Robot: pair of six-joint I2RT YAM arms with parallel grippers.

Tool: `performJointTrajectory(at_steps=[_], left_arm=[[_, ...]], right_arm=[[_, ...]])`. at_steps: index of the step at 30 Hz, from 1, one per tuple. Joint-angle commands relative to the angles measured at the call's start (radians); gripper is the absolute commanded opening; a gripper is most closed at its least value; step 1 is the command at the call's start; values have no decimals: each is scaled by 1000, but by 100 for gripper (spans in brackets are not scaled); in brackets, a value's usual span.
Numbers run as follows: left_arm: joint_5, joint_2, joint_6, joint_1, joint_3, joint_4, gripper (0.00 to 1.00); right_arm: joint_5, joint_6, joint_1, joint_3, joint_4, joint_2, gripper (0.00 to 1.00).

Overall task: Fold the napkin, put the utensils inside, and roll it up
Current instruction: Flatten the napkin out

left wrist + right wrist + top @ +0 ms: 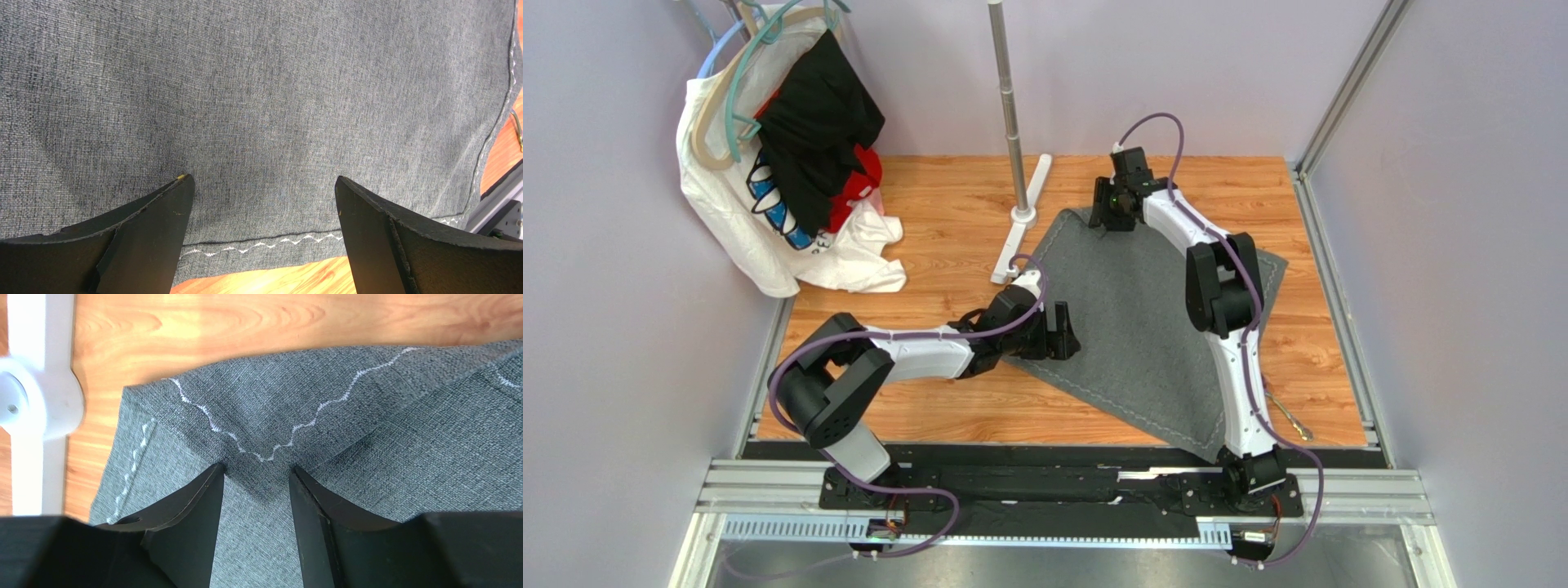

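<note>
Napkin [1124, 319], dark grey, lies spread flat on the wooden desk [940, 245] in the overhead view, set at a slant so that one corner points away from the arms. The left tool [1060, 331] sits low over the cloth's left edge. The right tool [1112, 208] is at the napkin's far corner, close to the white foot [1024, 221] of a metal pole [1005, 86]. Clothes [799, 159] in white, black and red hang at the far left, well apart from the cloth.

From the left wrist, the left tool's two fingers [147, 233] stand wide apart over plain grey cloth. Nothing is between them and they hold nothing. Whether the tips touch the weave cannot be told. A pale zigzag stitched line [264, 246] runs along the napkin's edge just below the tips, with bare wood beyond it.

From the right wrist, the right tool is about half closed. The napkin's corner is turned over onto itself, its zigzag stitching making a V, and the point of that flap goes in between the two fingertips [205, 496]. Creases run out from the gap on both sides, but the cloth is not pinched there. The pole's white foot lies on the wood to the left, just beside the napkin's edge.
</note>
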State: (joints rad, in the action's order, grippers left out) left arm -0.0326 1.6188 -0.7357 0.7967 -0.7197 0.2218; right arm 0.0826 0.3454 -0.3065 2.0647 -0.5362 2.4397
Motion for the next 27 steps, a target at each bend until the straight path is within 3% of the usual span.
performJointTrajectory(at_steps=[1, 8, 15, 20, 22, 27], left_arm=[[-26, -17, -11, 2, 19, 8, 94], [-30, -14, -13, 4, 31, 13, 94], [-36, -4, -16, 4, 39, 13, 94], [-24, -26, -11, 6, 42, -1, 94], [-17, -34, -10, 4, 42, -12, 94], [-16, -51, 24, 6, 17, -30, 94]], right_arm=[[-15, 99, -3, 78, 76, 77, 49], [14, 233, 12, 340, 119, 209, 50], [180, 441, 64, 274, 565, 212, 52], [189, 494, 81, 449, 614, 254, 54], [196, 469, 89, 424, 628, 199, 54], [192, 314, 92, 65, 633, -57, 54]])
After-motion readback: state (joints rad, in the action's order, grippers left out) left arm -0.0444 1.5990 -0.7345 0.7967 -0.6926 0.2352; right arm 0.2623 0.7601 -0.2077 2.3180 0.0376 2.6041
